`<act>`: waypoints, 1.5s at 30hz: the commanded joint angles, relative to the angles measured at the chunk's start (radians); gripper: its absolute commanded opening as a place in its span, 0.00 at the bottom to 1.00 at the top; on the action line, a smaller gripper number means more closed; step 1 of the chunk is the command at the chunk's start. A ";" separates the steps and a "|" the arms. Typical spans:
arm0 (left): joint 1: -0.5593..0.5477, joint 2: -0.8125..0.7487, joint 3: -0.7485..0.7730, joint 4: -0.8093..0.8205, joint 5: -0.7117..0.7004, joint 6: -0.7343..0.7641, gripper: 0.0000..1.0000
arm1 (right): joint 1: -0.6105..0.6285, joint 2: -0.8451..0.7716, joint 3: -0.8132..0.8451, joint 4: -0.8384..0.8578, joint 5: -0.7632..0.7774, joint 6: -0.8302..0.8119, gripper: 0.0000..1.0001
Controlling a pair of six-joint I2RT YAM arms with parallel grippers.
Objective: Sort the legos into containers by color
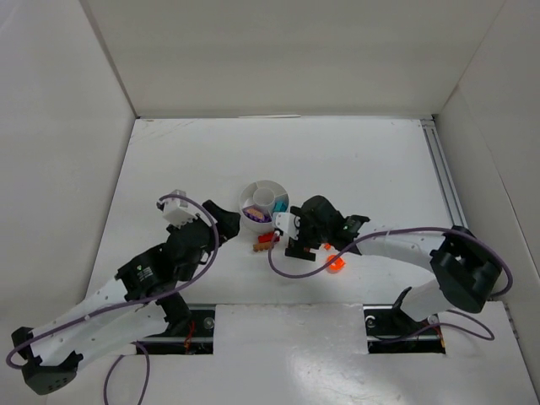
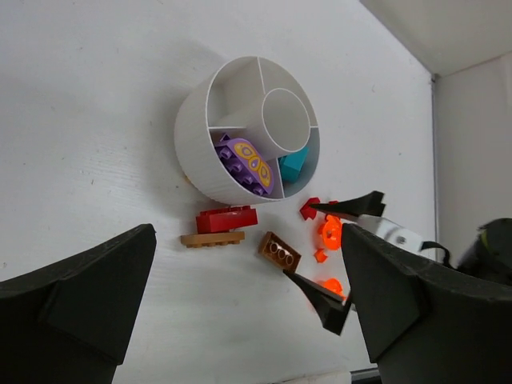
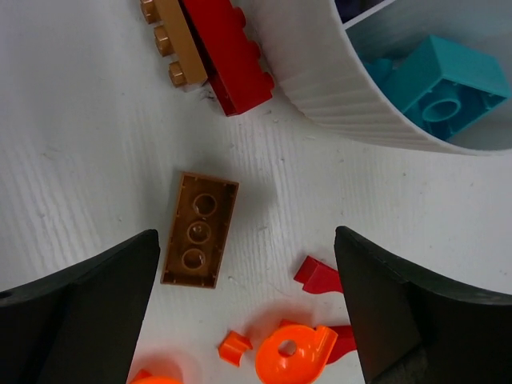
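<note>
The top external camera looks down from high behind, the dish (image 1: 256,191) mid-frame and small. The left wrist camera faces it obliquely at middle distance; the right wrist camera hangs close, sharing dish wall and brown brick (image 3: 199,229).

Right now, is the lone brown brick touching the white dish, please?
Apart. The right wrist view shows bare table between the brown brick and dish.

Matt white worktop (image 3: 80,144) with a fine ribbed grain. White plastic dish (image 3: 320,72), outer wall finely ridged, faint sheen. A brown brick (image 3: 198,230), a red brick (image 3: 232,56) and a teal brick (image 3: 444,88), all smooth, slightly glossy plastic. A translucent, shiny orange piece (image 3: 296,352). Matt black fingers (image 3: 72,320), dull and unreflective.
</note>
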 commanded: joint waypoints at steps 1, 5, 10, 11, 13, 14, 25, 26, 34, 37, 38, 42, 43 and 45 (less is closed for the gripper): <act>-0.002 -0.070 -0.031 -0.010 -0.038 -0.019 1.00 | 0.004 0.048 0.038 0.111 0.011 0.006 0.93; -0.002 -0.125 -0.043 -0.059 -0.066 -0.073 1.00 | 0.004 0.089 0.038 0.155 0.011 0.006 0.92; -0.002 -0.158 -0.052 -0.112 -0.076 -0.107 1.00 | 0.004 0.143 0.029 0.184 0.035 0.029 0.87; -0.002 -0.158 -0.052 -0.112 -0.076 -0.107 1.00 | 0.004 0.153 0.029 0.195 0.035 0.038 0.84; -0.002 -0.158 -0.052 -0.133 -0.085 -0.130 1.00 | 0.004 0.154 0.029 0.195 0.035 0.047 0.71; -0.002 -0.158 -0.052 -0.133 -0.086 -0.130 1.00 | 0.004 0.154 0.029 0.195 0.035 0.047 0.67; -0.002 -0.158 -0.081 -0.124 -0.086 -0.148 1.00 | 0.004 -0.023 -0.053 0.204 0.014 0.058 0.37; -0.002 -0.158 -0.081 -0.124 -0.086 -0.148 1.00 | 0.004 -0.037 -0.053 0.204 0.014 0.058 0.35; -0.002 -0.158 -0.081 -0.124 -0.096 -0.157 1.00 | 0.004 -0.048 -0.015 0.146 0.069 0.159 0.65; -0.002 -0.158 -0.081 -0.133 -0.096 -0.157 1.00 | 0.004 -0.008 -0.024 0.146 0.132 0.243 0.70; -0.002 -0.158 -0.081 -0.142 -0.096 -0.157 1.00 | 0.004 0.006 -0.024 0.146 0.145 0.257 0.72; -0.002 -0.158 -0.090 -0.142 -0.096 -0.157 1.00 | 0.004 0.071 -0.013 0.146 0.182 0.294 0.74; -0.002 -0.158 -0.090 -0.151 -0.096 -0.157 1.00 | 0.004 0.084 -0.002 0.146 0.182 0.308 0.74; -0.002 -0.158 -0.090 -0.152 -0.087 -0.167 1.00 | 0.004 0.115 0.009 0.146 0.192 0.340 0.75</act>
